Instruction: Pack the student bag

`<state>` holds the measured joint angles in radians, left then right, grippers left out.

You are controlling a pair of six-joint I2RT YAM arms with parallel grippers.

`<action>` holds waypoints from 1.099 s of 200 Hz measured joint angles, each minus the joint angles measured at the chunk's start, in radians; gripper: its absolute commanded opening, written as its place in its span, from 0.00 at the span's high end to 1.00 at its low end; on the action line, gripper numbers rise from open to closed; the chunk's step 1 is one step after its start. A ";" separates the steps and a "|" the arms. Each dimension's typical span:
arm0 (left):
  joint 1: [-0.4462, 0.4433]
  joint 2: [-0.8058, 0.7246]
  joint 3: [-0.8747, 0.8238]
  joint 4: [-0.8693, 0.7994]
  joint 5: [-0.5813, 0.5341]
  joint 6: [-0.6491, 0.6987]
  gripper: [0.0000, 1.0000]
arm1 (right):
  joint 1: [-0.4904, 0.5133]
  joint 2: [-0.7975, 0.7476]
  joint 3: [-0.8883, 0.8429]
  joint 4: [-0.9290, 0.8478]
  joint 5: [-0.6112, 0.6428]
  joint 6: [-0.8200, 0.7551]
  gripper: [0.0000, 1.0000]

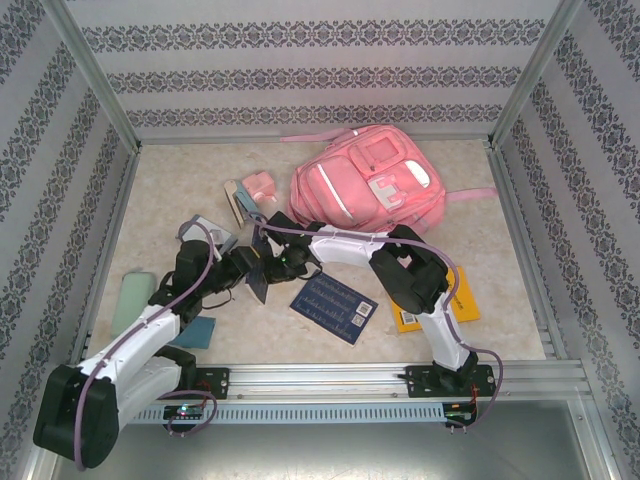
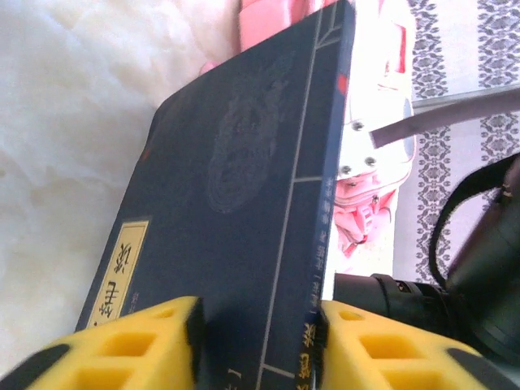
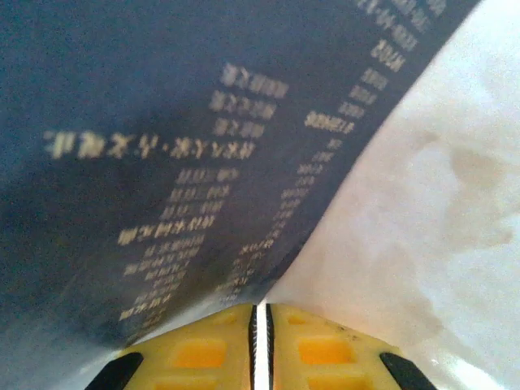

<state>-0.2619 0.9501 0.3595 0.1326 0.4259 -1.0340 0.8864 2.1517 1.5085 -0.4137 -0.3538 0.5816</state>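
Note:
The student bag (image 1: 370, 185), a large pink backpack, lies at the back of the table, and its pink fabric (image 2: 370, 203) shows in the left wrist view too. A dark blue book (image 1: 257, 268) stands on edge between the two arms. My left gripper (image 1: 240, 262) (image 2: 258, 313) is closing on it, with one yellow finger against the cover (image 2: 236, 187) and the other against the spine. My right gripper (image 1: 281, 262) (image 3: 261, 313) reaches in from the right and is shut on the thin edge of the same book (image 3: 162, 138).
A second dark blue book (image 1: 335, 308) lies flat at the front centre, and an orange book (image 1: 462, 295) lies under the right arm. A small pink box (image 1: 260, 184) sits left of the bag. A pale green item (image 1: 133, 300) and a teal one (image 1: 200, 330) lie at the left.

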 measured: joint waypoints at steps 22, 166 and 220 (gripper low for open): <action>0.000 0.022 0.019 -0.010 -0.009 0.015 0.63 | -0.003 0.000 -0.010 0.005 0.000 0.002 0.84; 0.000 0.076 0.138 -0.366 -0.084 0.245 1.00 | -0.016 -0.028 -0.039 0.015 0.009 0.010 0.72; 0.000 0.025 0.168 -0.416 -0.098 0.245 1.00 | -0.136 -0.192 -0.031 -0.076 0.159 -0.113 0.60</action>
<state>-0.2619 0.9752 0.5274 -0.2832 0.3275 -0.7891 0.7502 1.9594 1.4773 -0.4896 -0.1951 0.4690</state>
